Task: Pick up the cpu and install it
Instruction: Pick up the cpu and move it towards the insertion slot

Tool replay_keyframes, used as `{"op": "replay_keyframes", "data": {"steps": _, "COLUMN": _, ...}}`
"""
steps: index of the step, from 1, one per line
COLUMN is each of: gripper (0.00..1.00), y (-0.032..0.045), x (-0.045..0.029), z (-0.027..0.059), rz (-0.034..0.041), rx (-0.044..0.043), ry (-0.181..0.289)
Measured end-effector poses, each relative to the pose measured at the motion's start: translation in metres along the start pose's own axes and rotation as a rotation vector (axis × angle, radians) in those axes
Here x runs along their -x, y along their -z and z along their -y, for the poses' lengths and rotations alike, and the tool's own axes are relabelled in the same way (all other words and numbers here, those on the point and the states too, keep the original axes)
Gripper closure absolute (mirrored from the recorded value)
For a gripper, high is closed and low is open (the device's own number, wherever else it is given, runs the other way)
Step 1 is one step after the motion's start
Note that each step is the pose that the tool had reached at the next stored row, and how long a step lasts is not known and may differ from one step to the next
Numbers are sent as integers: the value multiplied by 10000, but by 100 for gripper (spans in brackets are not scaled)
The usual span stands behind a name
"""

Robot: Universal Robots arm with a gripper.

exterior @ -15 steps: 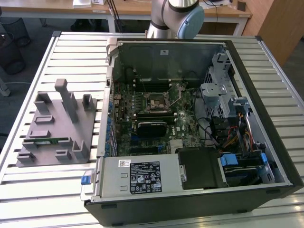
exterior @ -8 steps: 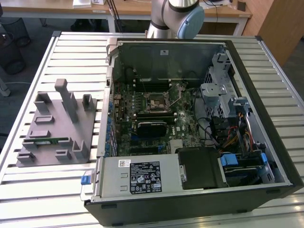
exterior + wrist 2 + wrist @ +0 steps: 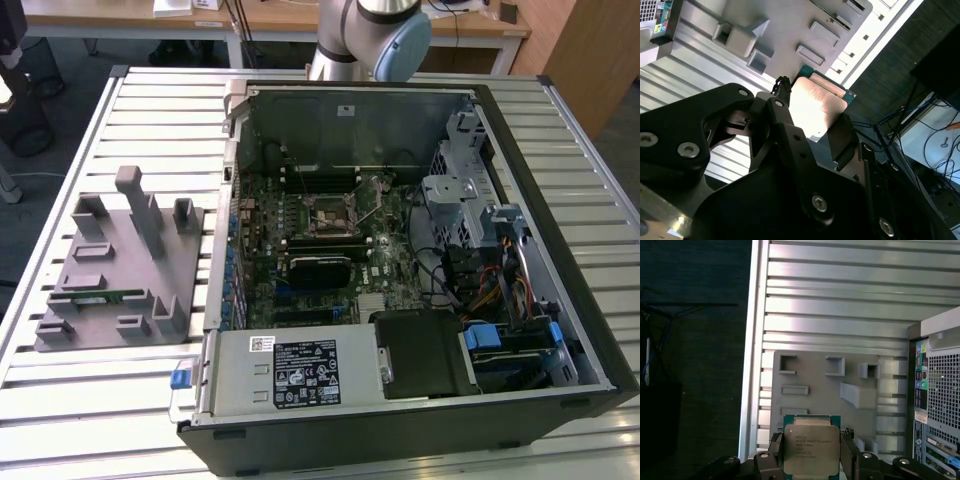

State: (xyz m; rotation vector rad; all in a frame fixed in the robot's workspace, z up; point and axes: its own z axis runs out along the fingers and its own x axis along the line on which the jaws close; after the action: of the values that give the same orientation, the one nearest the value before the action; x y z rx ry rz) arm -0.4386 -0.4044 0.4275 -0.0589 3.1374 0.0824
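Gripper (image 3: pixel 811 460) is clamped on the cpu (image 3: pixel 811 444), fingers pinching two opposite edges, silver top facing the first wrist view. Beyond sits the grey parts fixture (image 3: pixel 830 390) on the slatted table (image 3: pixel 840 300), with the computer case (image 3: pixel 940 405) beside it.

The cpu (image 3: pixel 811 447) is a small flat square chip with a pale silver metal lid (faintly printed) and a thin green rim. In both wrist views it is pinched by two opposite edges between the black jaws, lid facing outward, held above the grey parts tray (image 3: pixel 830 385).
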Motion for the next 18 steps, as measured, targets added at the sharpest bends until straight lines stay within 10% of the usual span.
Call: {"op": "replay_keyframes", "data": {"steps": 18, "gripper": 46, "y": -3, "x": 387, "z": 15, "rz": 1, "rx": 1, "ry": 0}}
